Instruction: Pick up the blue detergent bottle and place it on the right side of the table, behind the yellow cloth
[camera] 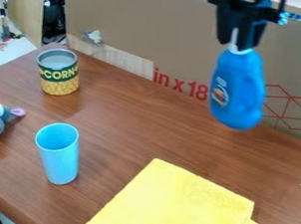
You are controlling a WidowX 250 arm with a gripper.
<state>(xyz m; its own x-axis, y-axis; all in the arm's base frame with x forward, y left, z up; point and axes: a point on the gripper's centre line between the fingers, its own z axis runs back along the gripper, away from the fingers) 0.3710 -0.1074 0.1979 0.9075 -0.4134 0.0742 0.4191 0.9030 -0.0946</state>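
My claw [238, 45] grips the blue detergent bottle [238, 91] by its neck; yellow cloth [177, 204] below, toward the camera.

Read "CORN" in yellow capitals on the can [57, 77], across the dark green band of its label, above pictured yellow kernels. Found "in x 18" in red on the cardboard [138, 25], just left of the blue bottle [243, 93] in the camera view. Made out a lowercase "in", an "x" and the number "18", all in one line slanting down to the right. Saw pale lettering on the blue bottle too, turned sideways above a round emblem in white and orange, but could not read it for certain. Noticed a red mark near the cardboard's lower right, too small to read.
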